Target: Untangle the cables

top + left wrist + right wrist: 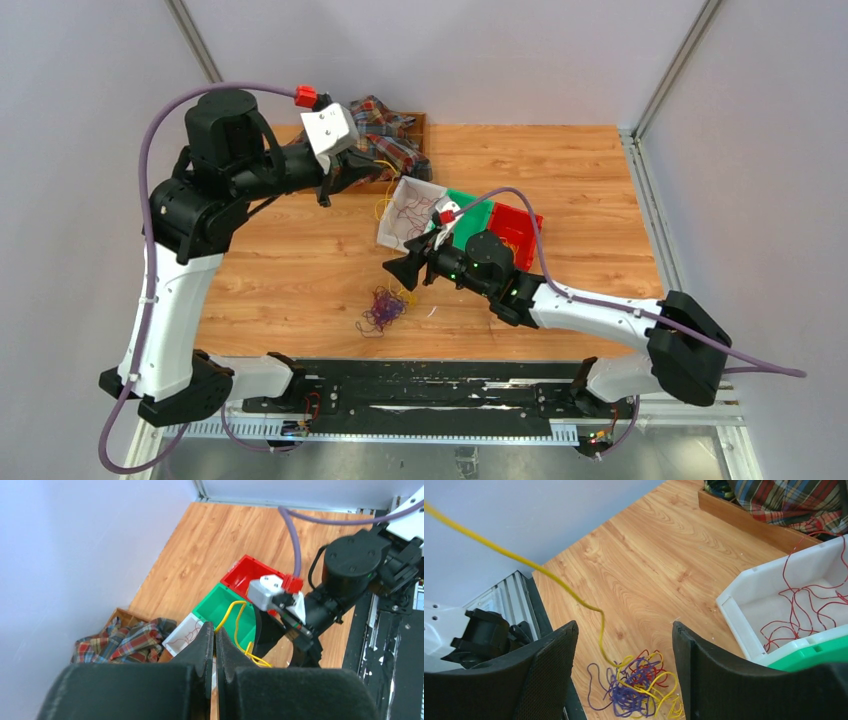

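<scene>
The cables are a small tangle (384, 306) of purple, yellow and red wire loops on the wooden table, also seen in the right wrist view (641, 685). One yellow cable (524, 562) rises out of the tangle up to the left. My left gripper (215, 634) is shut on this yellow cable (234, 625), held high near the back left (352, 172). My right gripper (405, 268) is open and empty. It hovers well above the tangle, which lies between its fingers (551, 660) in the right wrist view.
A white bin (395, 195) holding loose red wires (804, 610), a green bin (468, 208) and a red bin (518, 232) stand side by side at mid table. A wooden tray (418, 125) with a plaid cloth (385, 130) sits at the back.
</scene>
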You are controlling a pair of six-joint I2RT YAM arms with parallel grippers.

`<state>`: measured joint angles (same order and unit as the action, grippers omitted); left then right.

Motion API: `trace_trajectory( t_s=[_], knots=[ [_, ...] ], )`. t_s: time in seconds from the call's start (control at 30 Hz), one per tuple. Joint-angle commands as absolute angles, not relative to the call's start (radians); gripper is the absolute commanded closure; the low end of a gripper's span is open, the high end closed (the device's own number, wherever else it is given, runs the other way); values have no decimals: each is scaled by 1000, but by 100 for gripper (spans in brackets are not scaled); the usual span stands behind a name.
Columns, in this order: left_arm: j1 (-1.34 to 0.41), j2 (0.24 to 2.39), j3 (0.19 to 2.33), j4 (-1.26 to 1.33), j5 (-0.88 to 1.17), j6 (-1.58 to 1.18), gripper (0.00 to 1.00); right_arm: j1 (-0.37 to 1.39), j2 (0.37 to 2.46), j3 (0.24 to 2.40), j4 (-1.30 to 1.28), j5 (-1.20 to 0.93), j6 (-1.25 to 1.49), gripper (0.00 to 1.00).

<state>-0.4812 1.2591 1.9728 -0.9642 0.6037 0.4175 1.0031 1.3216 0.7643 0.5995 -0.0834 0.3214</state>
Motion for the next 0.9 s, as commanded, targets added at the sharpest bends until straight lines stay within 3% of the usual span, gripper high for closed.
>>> trace_trajectory(
  t_s=[0.0, 0.33, 0.6, 0.87],
  knots=[
    [-488, 1246, 2052, -960, 623, 375, 100, 1036, 1366, 799, 624, -20, 287, 32],
    [-488, 1301, 2321, -915, 555, 340, 100, 1091, 1503, 828, 667, 20, 296, 35],
    [-488, 1273, 2324, -632, 420, 306, 100, 1110, 1622, 848, 669, 84, 300, 40],
    [-488, 1269, 2339, -285, 157, 369, 100, 1125, 1679, 816, 686, 121, 324, 40]
  ],
)
